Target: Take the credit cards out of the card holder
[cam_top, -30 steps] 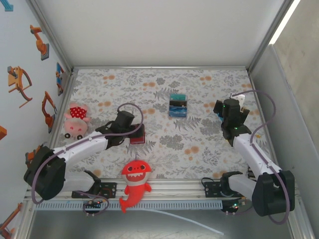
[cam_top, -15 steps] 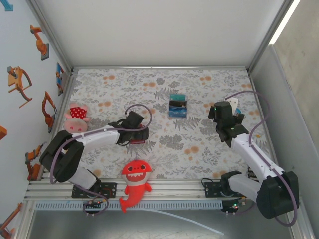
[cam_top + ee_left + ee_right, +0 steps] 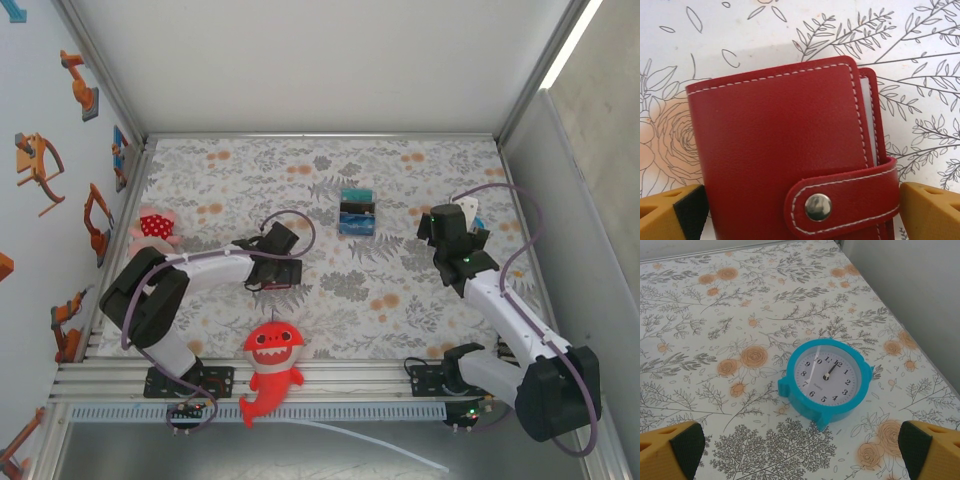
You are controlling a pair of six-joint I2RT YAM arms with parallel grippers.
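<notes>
On cloth (image 3: 765, 30), closed red card holder (image 3: 782, 150)

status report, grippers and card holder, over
Left gripper open, fingers either side of card holder. Right gripper open, above blue clock. Card holder closed, no cards out; snapped strap in the way.

Red card holder (image 3: 790, 165), snapped shut, flat on floral table (image 3: 765, 30).
</notes>
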